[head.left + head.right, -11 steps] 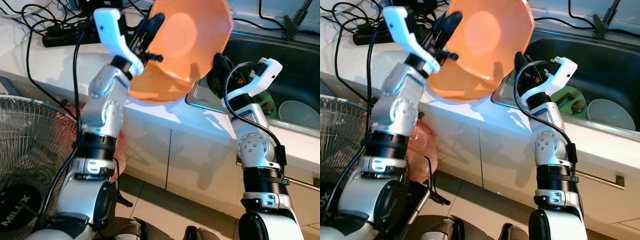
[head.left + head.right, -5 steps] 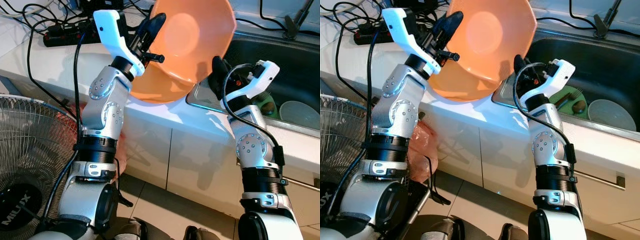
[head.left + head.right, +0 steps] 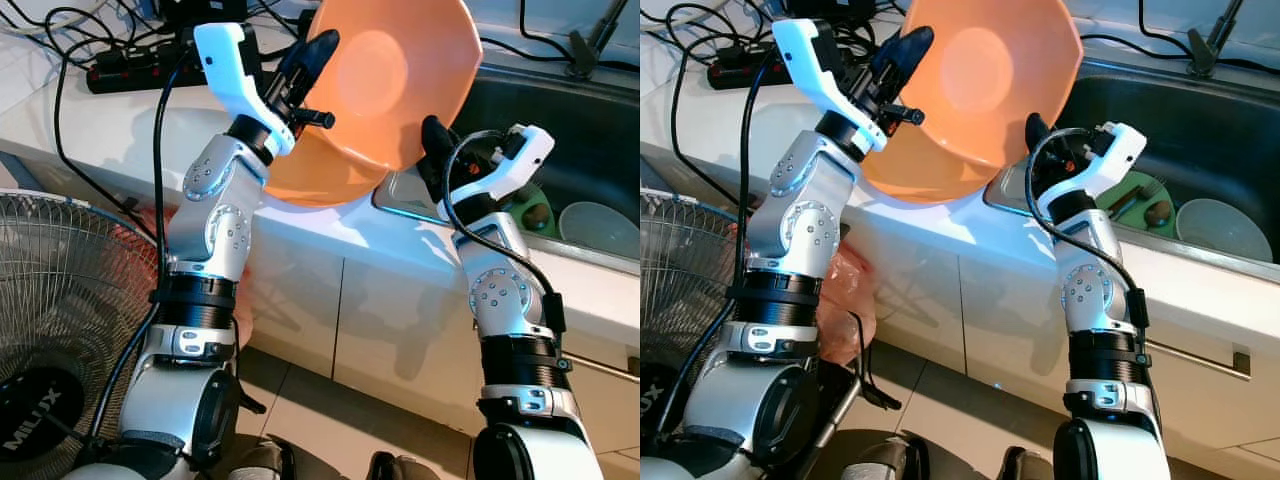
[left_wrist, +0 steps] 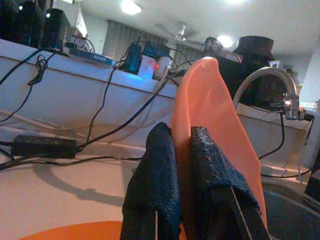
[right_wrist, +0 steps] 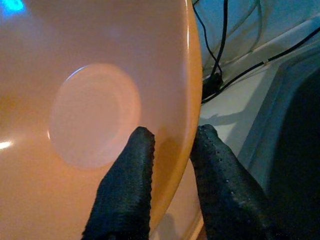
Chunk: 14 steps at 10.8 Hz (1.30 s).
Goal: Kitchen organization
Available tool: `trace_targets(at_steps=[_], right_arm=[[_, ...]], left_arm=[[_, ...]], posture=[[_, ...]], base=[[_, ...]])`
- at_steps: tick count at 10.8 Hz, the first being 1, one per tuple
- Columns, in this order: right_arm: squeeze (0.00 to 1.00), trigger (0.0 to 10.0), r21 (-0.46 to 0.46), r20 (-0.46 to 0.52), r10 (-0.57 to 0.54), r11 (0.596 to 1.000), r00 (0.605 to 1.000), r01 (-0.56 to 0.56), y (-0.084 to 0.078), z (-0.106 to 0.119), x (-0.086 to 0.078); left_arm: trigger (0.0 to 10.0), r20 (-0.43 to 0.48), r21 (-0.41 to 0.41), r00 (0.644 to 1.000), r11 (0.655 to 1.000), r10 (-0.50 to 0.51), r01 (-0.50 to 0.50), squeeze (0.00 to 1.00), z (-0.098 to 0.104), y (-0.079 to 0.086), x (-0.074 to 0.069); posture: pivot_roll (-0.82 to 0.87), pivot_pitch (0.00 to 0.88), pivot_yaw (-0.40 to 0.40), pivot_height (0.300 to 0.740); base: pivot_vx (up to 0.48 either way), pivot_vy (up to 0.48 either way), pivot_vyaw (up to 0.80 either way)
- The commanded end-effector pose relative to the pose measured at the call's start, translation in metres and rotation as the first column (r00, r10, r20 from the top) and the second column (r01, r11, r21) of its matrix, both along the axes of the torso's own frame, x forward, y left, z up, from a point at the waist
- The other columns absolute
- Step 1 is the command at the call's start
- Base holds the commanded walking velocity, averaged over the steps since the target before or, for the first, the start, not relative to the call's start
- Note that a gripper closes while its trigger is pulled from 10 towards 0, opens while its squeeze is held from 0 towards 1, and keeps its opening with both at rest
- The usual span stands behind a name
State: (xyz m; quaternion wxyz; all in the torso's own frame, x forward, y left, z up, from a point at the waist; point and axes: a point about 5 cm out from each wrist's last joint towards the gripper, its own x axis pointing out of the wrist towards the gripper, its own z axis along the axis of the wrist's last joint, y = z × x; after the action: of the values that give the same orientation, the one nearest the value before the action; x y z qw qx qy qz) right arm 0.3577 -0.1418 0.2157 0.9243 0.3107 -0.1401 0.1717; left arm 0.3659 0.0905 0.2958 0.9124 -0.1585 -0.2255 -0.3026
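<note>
A big orange plastic bowl (image 3: 380,90) is held tilted on its side above the white counter's edge, just left of the sink. My left gripper (image 3: 310,75) is shut on its left rim; in the left wrist view the black fingers (image 4: 155,170) pinch the thin orange rim (image 4: 210,100). My right gripper (image 3: 432,140) is at the bowl's lower right edge. In the right wrist view one finger lies inside the bowl (image 5: 90,75) and the other finger (image 5: 220,170) outside, open around the rim.
The steel sink (image 3: 590,130) on the right holds a white bowl (image 3: 600,225) and a green plate (image 3: 1130,195) with cutlery. A power strip with cables (image 3: 120,70) lies on the counter (image 3: 110,130). A floor fan (image 3: 60,300) stands at the left.
Both arms and the bowl have stayed almost in place. The grippers at the rim are unchanged.
</note>
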Motion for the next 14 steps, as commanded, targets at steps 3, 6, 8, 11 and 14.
trace_targets(at_steps=[3,6,8,11,14], right_arm=[[0.00,0.0,0.067,0.015,0.027,0.997,1.000,-0.028,0.001,0.002,-0.001],[0.00,0.0,0.094,0.023,0.038,0.995,0.999,-0.040,0.000,0.003,-0.002],[0.00,0.0,0.128,0.037,0.064,0.989,0.997,-0.068,0.002,0.004,-0.003],[0.00,0.0,0.133,0.042,0.077,0.988,0.996,-0.082,0.003,0.005,-0.004],[0.00,10.0,0.139,0.019,0.066,0.988,0.998,-0.068,0.002,0.002,-0.003]], left_arm=[[10.0,0.034,-0.023,0.999,0.999,-0.033,0.034,0.00,0.007,-0.004,-0.006],[10.0,0.021,-0.014,0.999,0.999,-0.034,0.034,0.00,0.004,-0.004,-0.005],[10.0,0.010,0.011,1.000,1.000,-0.028,0.028,0.00,0.000,-0.004,-0.003],[10.0,-0.002,0.081,1.000,0.997,0.000,0.001,0.00,-0.006,-0.006,-0.001],[10.0,-0.015,0.080,1.000,0.997,0.016,-0.015,1.00,-0.007,-0.005,0.001]], posture=[[0.01,0.133,0.042,0.740],[0.01,0.133,0.042,0.740],[0.01,0.132,0.044,0.740],[0.01,0.132,0.046,0.740],[0.01,0.129,0.048,0.740]], base=[[0.000,0.000,0.00],[0.000,0.000,0.00],[0.000,0.000,0.00],[0.000,0.000,0.00],[0.000,0.000,0.00]])
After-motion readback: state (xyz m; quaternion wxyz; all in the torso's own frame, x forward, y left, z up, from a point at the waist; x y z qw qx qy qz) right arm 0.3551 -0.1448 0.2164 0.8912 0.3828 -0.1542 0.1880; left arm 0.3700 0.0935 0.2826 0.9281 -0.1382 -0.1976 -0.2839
